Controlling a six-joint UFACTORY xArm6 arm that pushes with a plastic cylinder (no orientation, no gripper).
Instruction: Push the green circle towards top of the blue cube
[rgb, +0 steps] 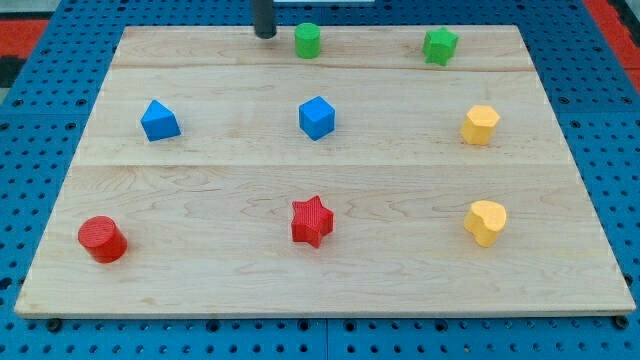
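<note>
The green circle (307, 40) stands near the view's top edge of the wooden board (200, 180), a little left of centre. The blue cube (316, 117) sits below it, in the board's middle row. My tip (265, 34) is just left of the green circle, with a small gap between them, at about the same height in the view. The rod comes down from the view's top edge.
A green star (440, 45) is at top right. A blue block (159, 121) lies at middle left. Two yellow blocks (480, 124) (486, 221) are on the right. A red star (312, 221) and a red cylinder (102, 239) sit in the bottom row.
</note>
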